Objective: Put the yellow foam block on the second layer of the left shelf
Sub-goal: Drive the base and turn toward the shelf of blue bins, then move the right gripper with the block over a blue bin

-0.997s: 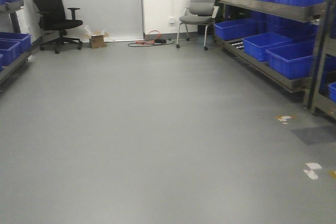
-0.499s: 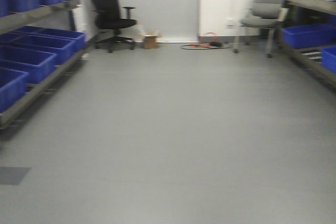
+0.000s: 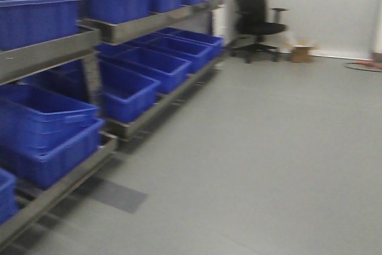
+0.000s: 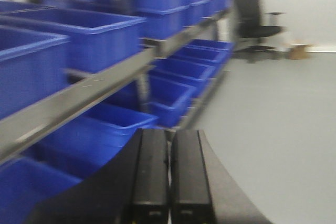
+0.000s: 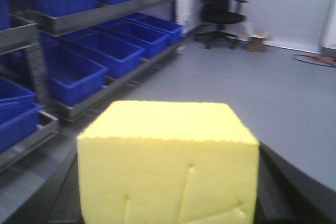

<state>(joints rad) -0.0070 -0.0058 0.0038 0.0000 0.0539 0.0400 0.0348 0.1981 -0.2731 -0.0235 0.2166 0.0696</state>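
Note:
The yellow foam block [image 5: 168, 161] fills the lower middle of the right wrist view, held off the floor. My right gripper [image 5: 168, 192] is shut on it; only dark finger edges [image 5: 286, 187] show at its sides. The left shelf [image 3: 57, 46] of grey metal rails runs along the left of the front view, with blue bins [image 3: 128, 91] on each level. In the left wrist view my left gripper [image 4: 169, 148] is shut and holds nothing, and the shelf rail [image 4: 79, 100] passes just to its left. Neither gripper shows in the front view.
A black office chair [image 3: 256, 19] and a small cardboard box [image 3: 301, 53] stand by the far wall. Cables [image 3: 365, 65] lie on the floor at the far right. A darker patch [image 3: 113, 195] marks the grey floor beside the shelf.
The front view has swung to the left: the left shelf with its blue bins now fills the left side, and the right shelf and grey chair have left the view.

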